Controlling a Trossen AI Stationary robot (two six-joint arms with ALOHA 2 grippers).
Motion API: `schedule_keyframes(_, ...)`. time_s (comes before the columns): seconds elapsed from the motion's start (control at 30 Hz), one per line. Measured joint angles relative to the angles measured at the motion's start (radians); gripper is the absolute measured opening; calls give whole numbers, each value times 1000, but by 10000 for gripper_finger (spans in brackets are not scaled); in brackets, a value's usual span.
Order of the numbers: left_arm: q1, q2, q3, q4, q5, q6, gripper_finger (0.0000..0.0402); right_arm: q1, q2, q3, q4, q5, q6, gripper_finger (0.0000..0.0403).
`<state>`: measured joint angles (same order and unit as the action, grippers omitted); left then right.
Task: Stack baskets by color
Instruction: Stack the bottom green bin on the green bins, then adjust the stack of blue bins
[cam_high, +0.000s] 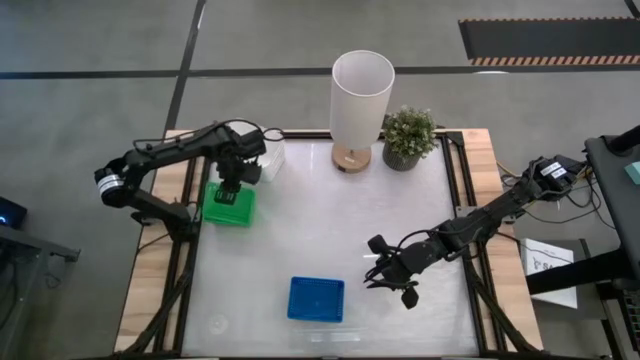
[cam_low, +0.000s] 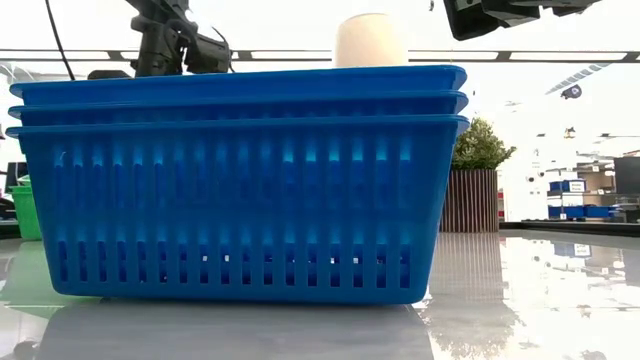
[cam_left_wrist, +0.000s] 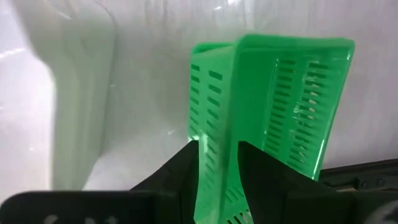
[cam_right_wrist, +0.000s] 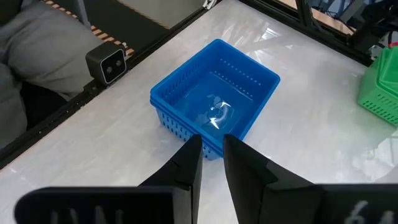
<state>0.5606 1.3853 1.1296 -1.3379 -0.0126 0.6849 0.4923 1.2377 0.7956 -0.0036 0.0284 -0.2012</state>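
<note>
I see the left gripper (cam_high: 231, 190) above the green baskets beside the white ones, holding nothing; right gripper (cam_high: 392, 285) empty, fingers narrowly apart.

Blue baskets (cam_high: 316, 299) stacked near front edge; green baskets (cam_high: 230, 205) far left.

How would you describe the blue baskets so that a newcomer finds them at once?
Start from the tall white cylinder lamp at the table's far edge and come straight toward the near edge. There stands the blue basket stack, alone; its neighbours are green baskets, at the far left.
</note>
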Motion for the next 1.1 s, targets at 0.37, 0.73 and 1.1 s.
schedule_keyframes(0.37,-14,-9,-109,37,1,0,95,0,0,0,0,0,-1,57)
schedule_keyframes(0.73,-52,-55,-84,39,-21,-23,96,-2,0,0,1,0,-8,57)
schedule_keyframes(1.1,-118,-90,-39,37,-199,-129,96,-2,0,0,1,0,-8,57)
